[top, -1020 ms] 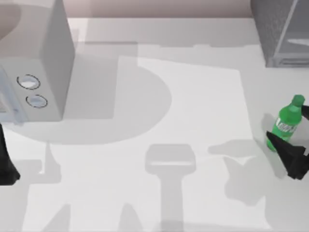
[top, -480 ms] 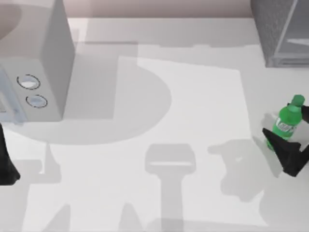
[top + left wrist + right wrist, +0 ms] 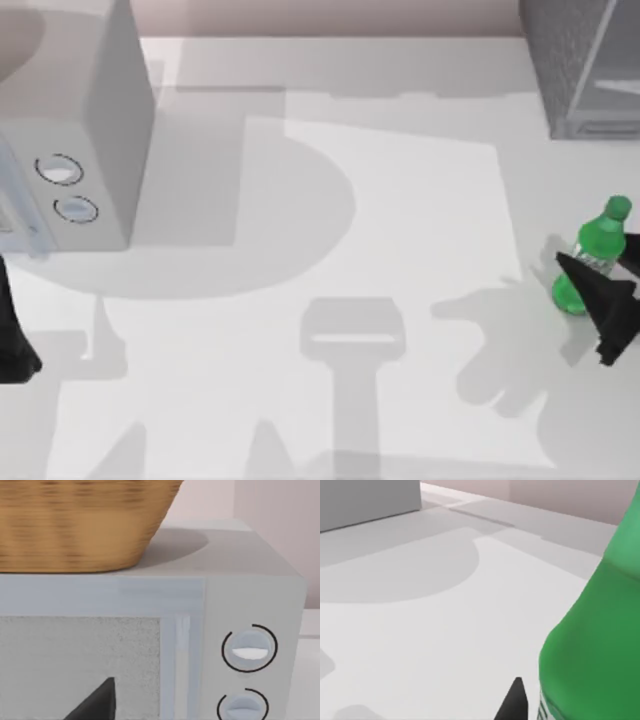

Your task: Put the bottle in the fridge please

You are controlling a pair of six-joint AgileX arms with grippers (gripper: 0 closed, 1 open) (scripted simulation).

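Our right gripper (image 3: 603,272) pinches the bottle (image 3: 594,248) between its fingers, cap tilted toward the fridge (image 3: 580,65) beyond the fingertips. We cannot tell our left gripper's (image 3: 12,335) finger state; it idles well apart.

Matte black, angular arms: pointed wedge-shaped fingers (image 3: 590,280) at right, dark block-like left arm (image 3: 12,340).
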